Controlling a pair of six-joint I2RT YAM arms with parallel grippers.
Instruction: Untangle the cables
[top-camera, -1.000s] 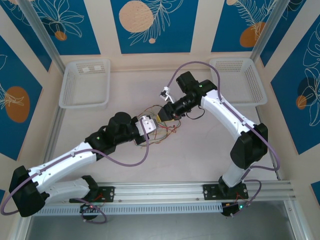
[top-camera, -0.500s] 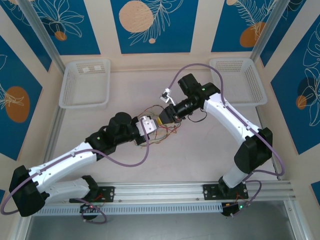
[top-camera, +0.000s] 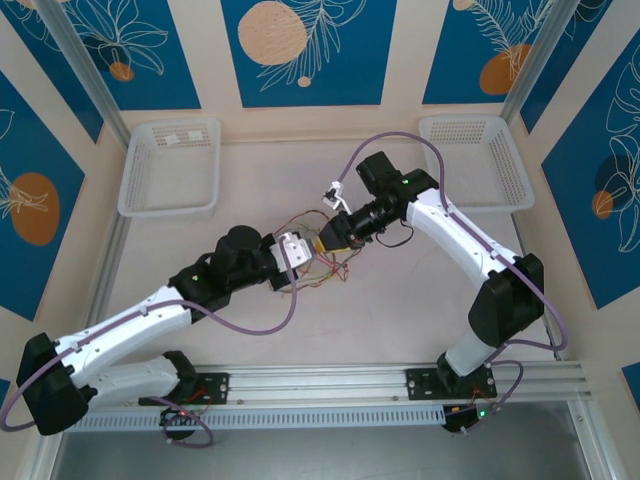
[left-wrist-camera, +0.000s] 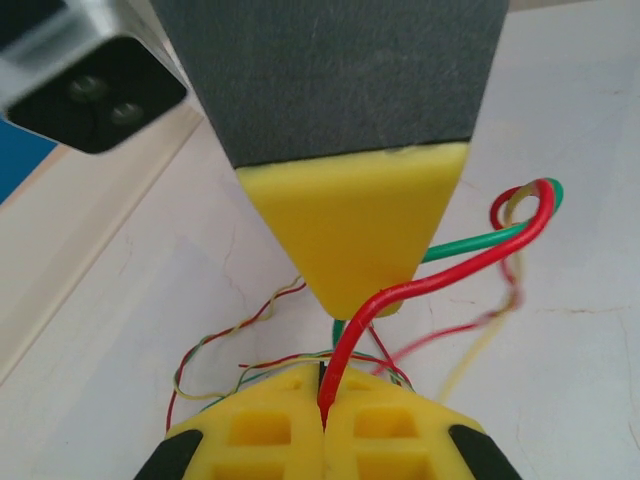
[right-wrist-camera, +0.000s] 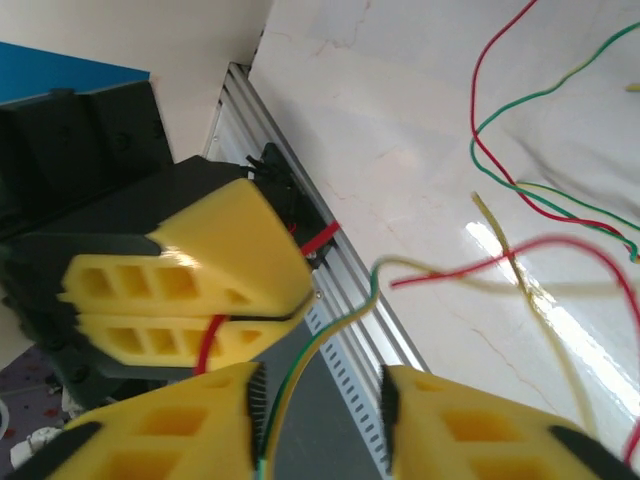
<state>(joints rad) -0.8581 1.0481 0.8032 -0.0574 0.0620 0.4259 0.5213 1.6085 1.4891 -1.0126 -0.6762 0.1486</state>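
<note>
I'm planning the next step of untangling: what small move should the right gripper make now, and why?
Probably close the right gripper on the green cable. That strand runs through the gap between its open fingers, while the left gripper is shut on the red cable, so gripping it would let the two be drawn apart.

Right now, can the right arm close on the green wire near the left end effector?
Probably yes: the green wire runs through the gap of the open right end effector. The left end effector, shut on the red wire, sits close beside, not between.
</note>
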